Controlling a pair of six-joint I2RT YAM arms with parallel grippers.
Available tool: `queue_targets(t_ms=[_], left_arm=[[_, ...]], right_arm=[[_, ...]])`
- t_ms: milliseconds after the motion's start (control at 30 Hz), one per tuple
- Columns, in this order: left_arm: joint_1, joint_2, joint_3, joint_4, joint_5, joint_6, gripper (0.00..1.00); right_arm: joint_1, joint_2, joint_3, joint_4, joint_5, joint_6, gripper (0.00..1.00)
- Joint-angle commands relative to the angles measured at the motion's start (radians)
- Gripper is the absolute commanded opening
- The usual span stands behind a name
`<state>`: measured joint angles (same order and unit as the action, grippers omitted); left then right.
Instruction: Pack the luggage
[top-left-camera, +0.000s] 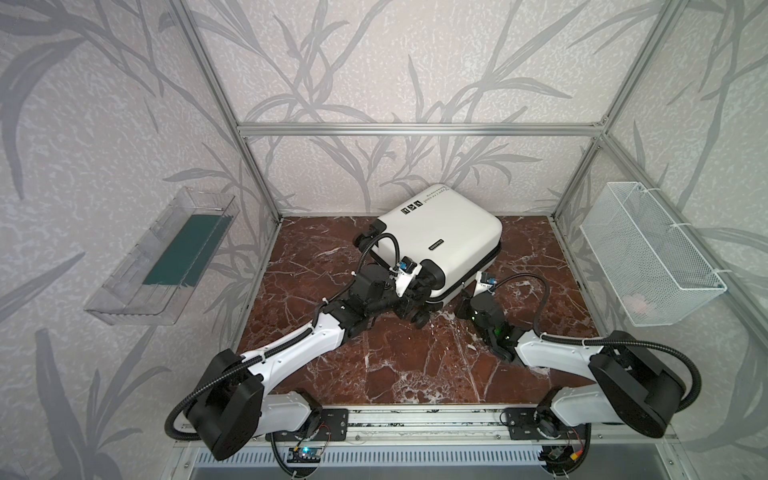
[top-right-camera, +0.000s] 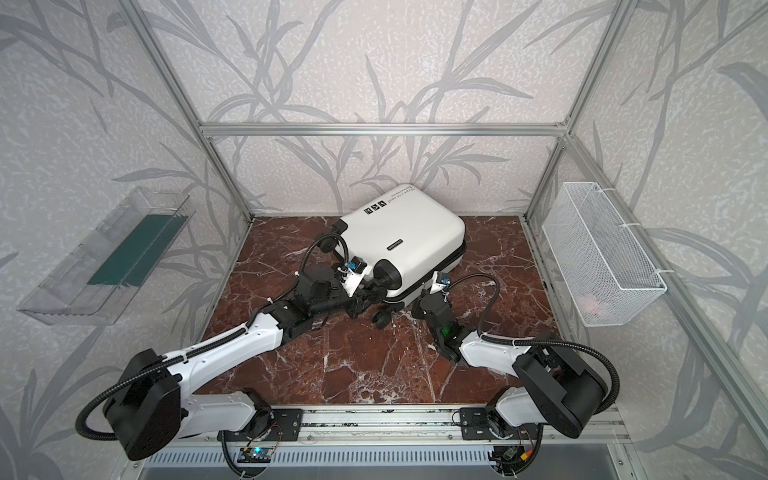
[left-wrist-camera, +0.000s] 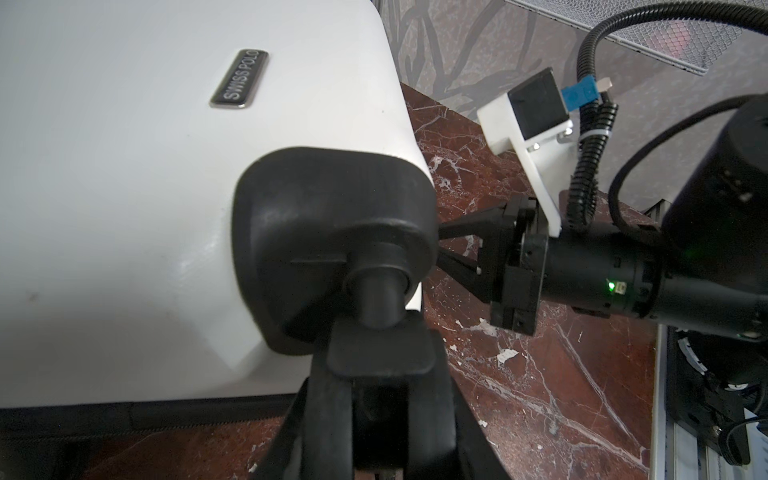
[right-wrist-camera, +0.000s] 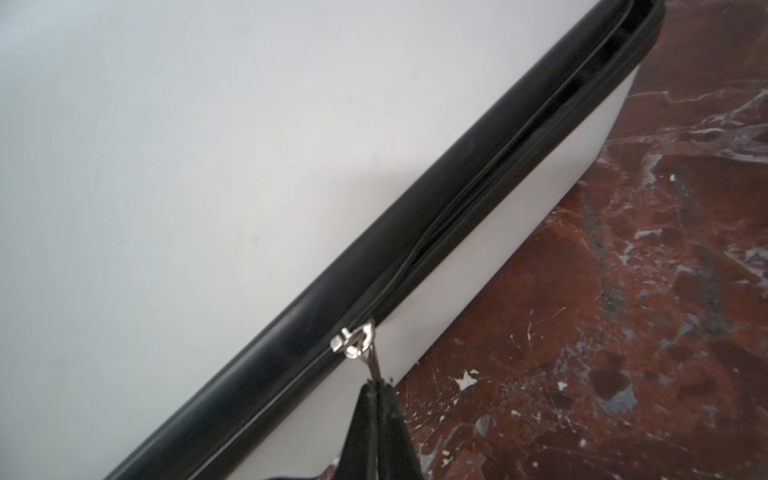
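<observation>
Hands first, two of them, both low over the counter (top-left-camera: 415, 374) in the middle of both top views. The right hand (right-wrist-camera: 376, 386) is pinched fully closed on the metal zipper pull (right-wrist-camera: 368, 357), tips meeting at the bottom of the wrist frame. The left hand (left-wrist-camera: 376, 386) is part-closed, its fingers (left-wrist-camera: 440, 399) clasping a caster wheel (left-wrist-camera: 379, 351) at the near corner of the luggage (top-left-camera: 440, 232); a bracing hold, by the look of it. Now the line that matters: from the pull, the black zipper seam (right-wrist-camera: 478, 199) runs toward the upper right of the wrist frame, and up there it looks gapped. So my read is the pull must travel that way, away from the wheel end, and the right arm is the one on it. Beyond the hands, the luggage lies flat with its lid down at centre frame, long axis from the wheels at lower left toward upper right. Count: one luggage, one pull in view, wheels partly hidden, so no firm number. Farthest out, one clear tray (top-left-camera: 162, 257) at left, one mesh basket (top-left-camera: 652, 253) at right.
</observation>
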<state>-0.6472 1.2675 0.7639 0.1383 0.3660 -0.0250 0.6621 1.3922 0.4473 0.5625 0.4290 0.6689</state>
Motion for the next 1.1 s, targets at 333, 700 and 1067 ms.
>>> queue_targets(t_ms=[333, 700, 1067], left_arm=[[0.005, -0.302, -0.061, -0.149, -0.088, -0.046, 0.00], [0.007, -0.470, -0.144, -0.229, -0.202, -0.083, 0.00], [0.007, -0.482, -0.067, -0.334, -0.255, -0.117, 0.84]], right_arm=[[-0.275, 0.045, 0.024, -0.117, 0.048, 0.029, 0.00], [-0.479, 0.102, 0.066, -0.106, -0.094, -0.005, 0.00], [-0.513, -0.064, 0.074, -0.280, -0.207, -0.001, 0.66]])
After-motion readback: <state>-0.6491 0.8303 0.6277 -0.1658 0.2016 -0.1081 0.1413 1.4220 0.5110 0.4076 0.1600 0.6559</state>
